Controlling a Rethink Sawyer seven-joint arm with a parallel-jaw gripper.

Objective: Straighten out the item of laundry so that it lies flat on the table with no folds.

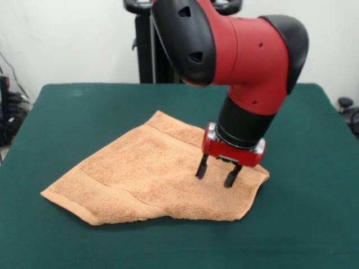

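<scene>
Gripper: the gripper point(216, 171) hangs over the right part of the towel with its two black fingers point(201, 167) spread apart; nothing sits between them, and the tips seem to be at or just above the pile.
Contact: whether the fingertips actually touch the cloth cannot be told from this view.
Arm: the red and black arm point(241, 50) comes down from the far side and leans over the towel's far right corner, hiding part of it.
Towel: the orange-tan towel point(151, 179) lies near the middle of the table, skewed, its left corner pointing to the near left; the near edge looks doubled over into a thick fold, and a ribbed band shows near that corner.
Table: the green table point(67, 112) has plenty of bare room all round.
Risk, grasp: closing here on flat cloth would likely pinch only pile, or two layers together.
Risk, pull: dragging from mid-towel could bunch it instead of opening the fold.
</scene>
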